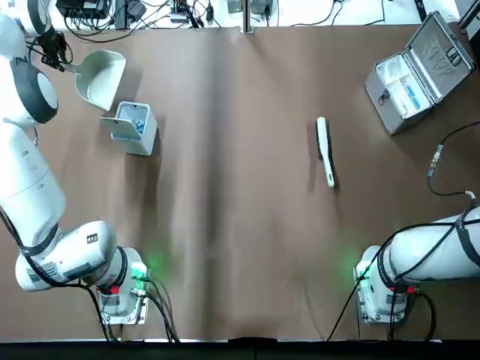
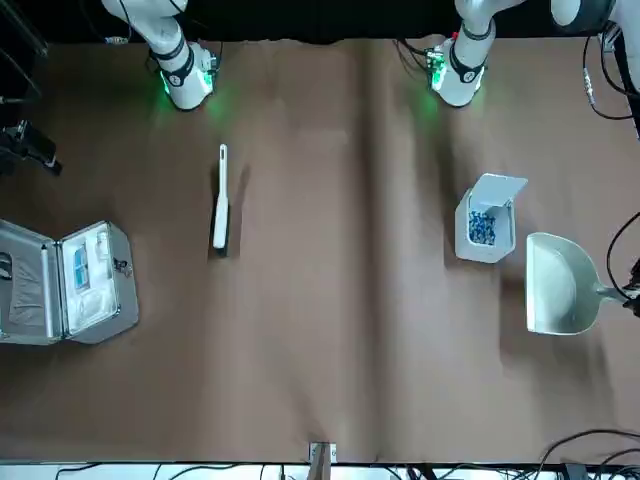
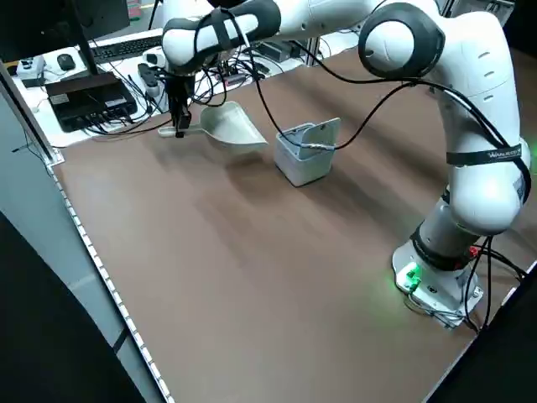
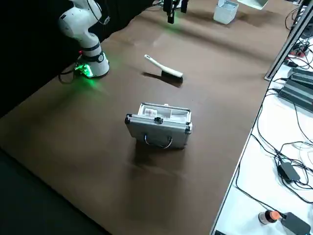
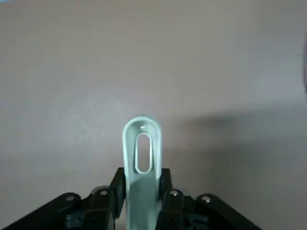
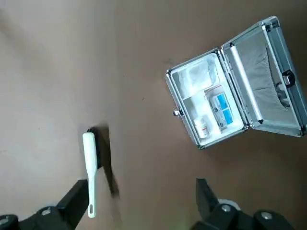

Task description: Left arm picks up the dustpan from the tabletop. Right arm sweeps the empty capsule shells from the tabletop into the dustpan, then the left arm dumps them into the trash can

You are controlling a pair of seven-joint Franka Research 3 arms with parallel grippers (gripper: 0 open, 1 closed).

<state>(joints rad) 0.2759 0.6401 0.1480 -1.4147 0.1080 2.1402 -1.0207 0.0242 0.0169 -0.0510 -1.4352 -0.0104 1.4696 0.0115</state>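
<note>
left gripper (image 5: 143,177) closed on dustpan handle (image 5: 141,206), one finger each side, beyond the trash can (image 2: 484,253) as seen from the base. dustpan (image 1: 97,79) held off the tabletop, pan reaching out from the gripper toward the bin, whose lid (image 2: 500,188) is up; blue bits (image 2: 481,229) inside. no shells made out on the tabletop or in the pan. right gripper (image 6: 141,184) spread wide, nothing between its fingers, off on its own side above the table; slim white brush (image 6: 91,167) lies near one finger.

dustpan looks light, stiff, not fragile; smooth plastic could slip or twist, as the wide pan hangs well out from a thin grip. best hold: squarely across the handle's flat sides, closer to the pan if it sags. any shells would slide easily, so tip slowly.
</note>
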